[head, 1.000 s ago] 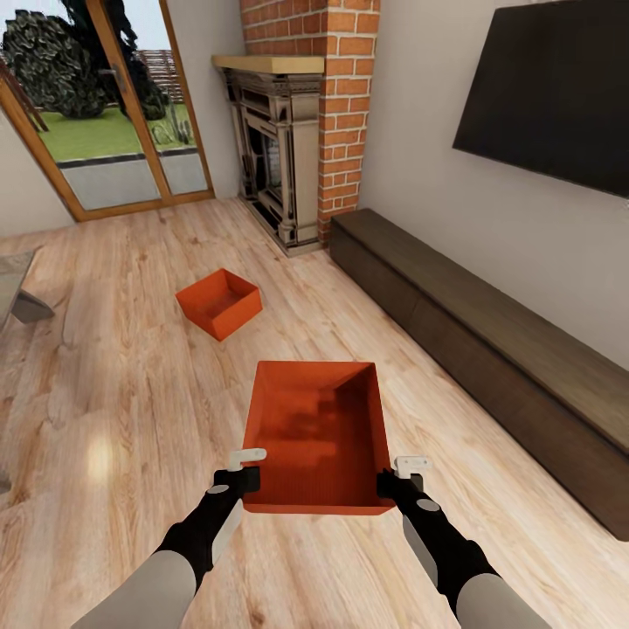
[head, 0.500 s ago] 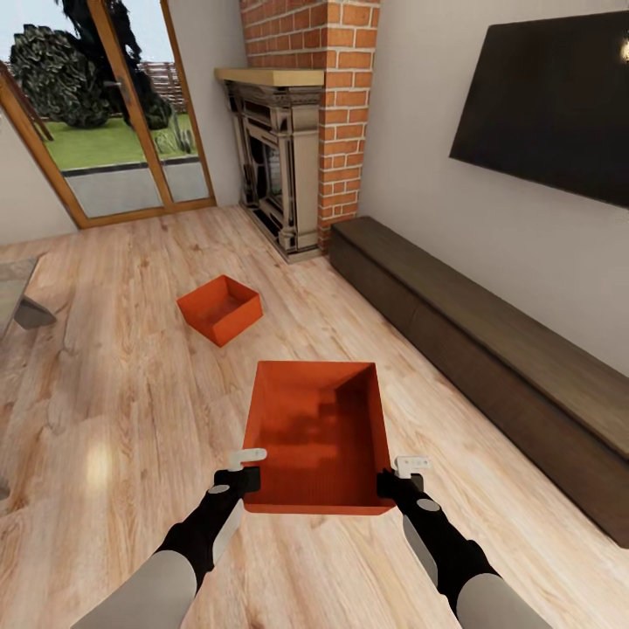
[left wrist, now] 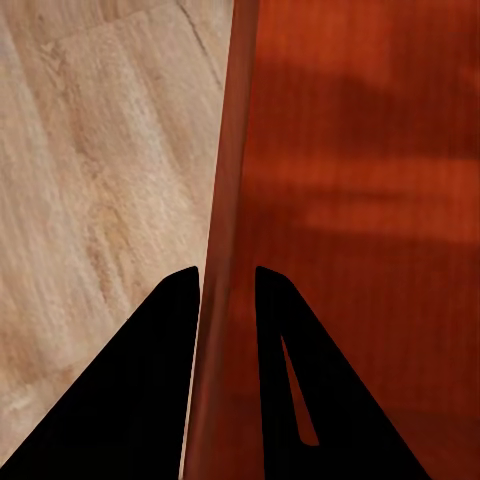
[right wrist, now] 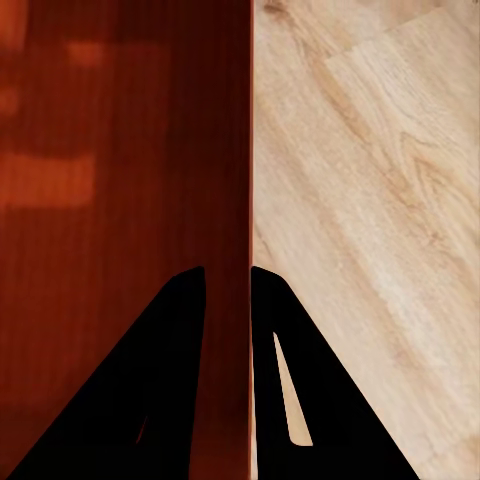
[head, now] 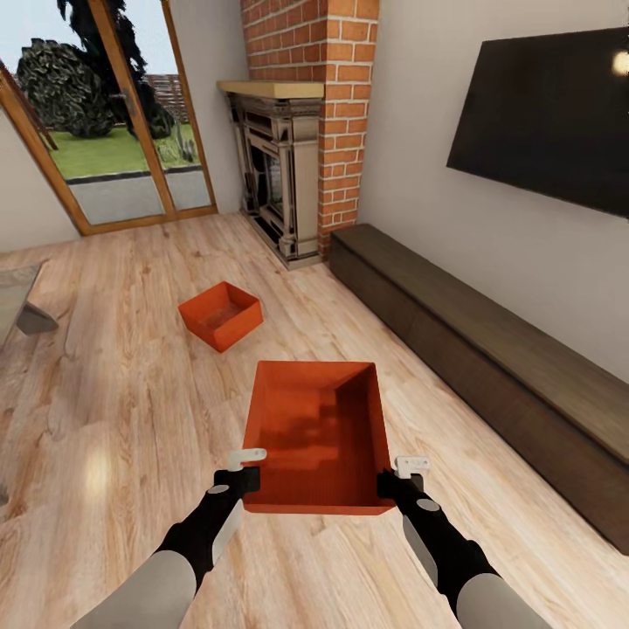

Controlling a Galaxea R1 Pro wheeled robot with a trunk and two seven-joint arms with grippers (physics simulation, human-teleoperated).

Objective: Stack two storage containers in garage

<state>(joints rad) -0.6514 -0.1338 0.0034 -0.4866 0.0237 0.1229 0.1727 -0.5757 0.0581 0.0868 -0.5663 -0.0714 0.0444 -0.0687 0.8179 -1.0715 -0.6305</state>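
Observation:
I hold one orange-red storage container [head: 316, 432] in front of me above the light wood living room floor. My left gripper [head: 247, 467] is shut on its left wall near the front corner, and my right gripper [head: 400, 473] is shut on its right wall. In the left wrist view the container wall [left wrist: 228, 200] runs between the dark fingers [left wrist: 160, 370]. The right wrist view shows the other wall [right wrist: 248, 150] pinched the same way between the fingers [right wrist: 170, 370]. A second storage container [head: 221, 314] sits open-topped on the planks further ahead, left of centre.
A brick-and-stone fireplace [head: 288, 166] stands ahead. A long dark wood bench [head: 489, 358] runs along the right wall under a black TV [head: 546, 114]. Wood-framed glass doors [head: 114, 131] are at the far left. A glass table's edge [head: 17, 301] shows at the left.
The whole view has shifted: the fireplace, doors and the far container sit a little lower in it. The held container stays the same between my grippers.

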